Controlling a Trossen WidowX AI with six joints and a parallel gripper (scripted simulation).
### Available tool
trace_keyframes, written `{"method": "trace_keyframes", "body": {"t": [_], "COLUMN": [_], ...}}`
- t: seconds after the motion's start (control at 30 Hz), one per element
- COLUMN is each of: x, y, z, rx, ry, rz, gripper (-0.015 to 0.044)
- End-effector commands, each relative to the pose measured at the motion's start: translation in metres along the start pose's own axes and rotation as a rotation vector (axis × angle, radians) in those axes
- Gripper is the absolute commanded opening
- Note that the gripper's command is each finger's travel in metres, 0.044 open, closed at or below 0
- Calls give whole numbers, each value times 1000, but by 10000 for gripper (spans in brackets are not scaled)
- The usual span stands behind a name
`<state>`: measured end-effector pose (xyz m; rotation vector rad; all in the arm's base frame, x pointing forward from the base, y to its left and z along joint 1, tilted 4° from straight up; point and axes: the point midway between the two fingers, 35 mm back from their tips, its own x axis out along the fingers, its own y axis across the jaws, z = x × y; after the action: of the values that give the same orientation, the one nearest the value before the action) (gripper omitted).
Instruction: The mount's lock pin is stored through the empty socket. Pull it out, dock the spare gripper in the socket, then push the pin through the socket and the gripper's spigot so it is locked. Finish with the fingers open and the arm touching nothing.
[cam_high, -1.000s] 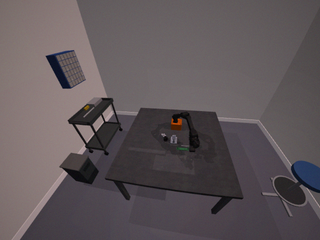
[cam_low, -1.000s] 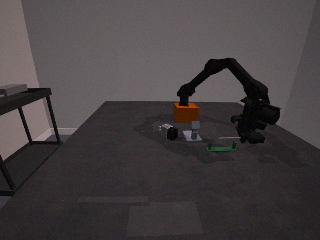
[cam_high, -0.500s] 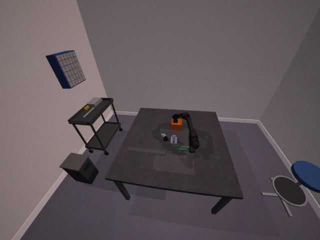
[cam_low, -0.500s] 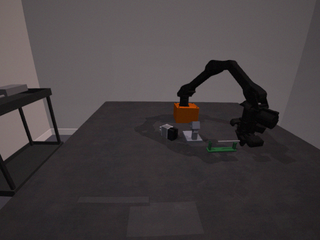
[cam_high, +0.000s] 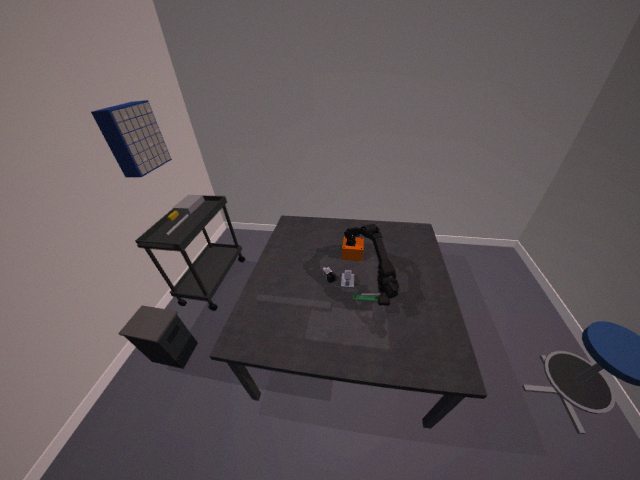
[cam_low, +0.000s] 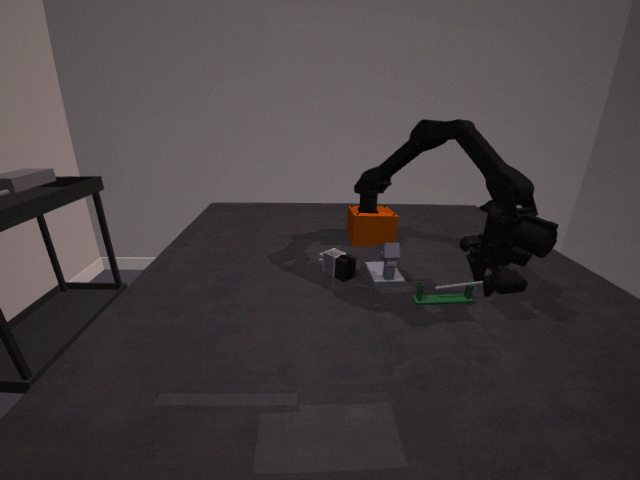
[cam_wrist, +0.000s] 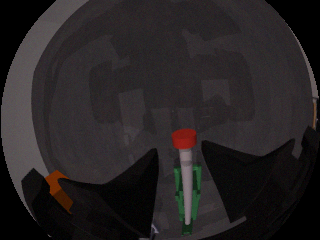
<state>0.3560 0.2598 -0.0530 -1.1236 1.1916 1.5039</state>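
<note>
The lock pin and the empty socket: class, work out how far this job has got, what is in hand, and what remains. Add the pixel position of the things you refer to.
Done: the thin pale pin with the red head (cam_wrist: 186, 175) is out of the grey upright socket (cam_high: 347, 275) (cam_low: 390, 260).

In hand: the black gripper (cam_wrist: 179, 150) is open around the pin, which lies over the green two-post rack (cam_high: 365, 298) (cam_low: 443, 299) (cam_wrist: 196, 200).

Left: docking the white-and-black spare gripper (cam_high: 329, 274) (cam_low: 338, 264), lying on the table; pinning it; withdrawing.
</note>
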Motion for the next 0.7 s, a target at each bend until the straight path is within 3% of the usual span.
{"method": "trace_keyframes", "body": {"t": [0.0,0.67], "x": [-11,-49], "y": [1,21], "z": [1,0], "rx": [0,12], "ry": [-1,23], "rz": [-2,52], "gripper": [200,200]}}
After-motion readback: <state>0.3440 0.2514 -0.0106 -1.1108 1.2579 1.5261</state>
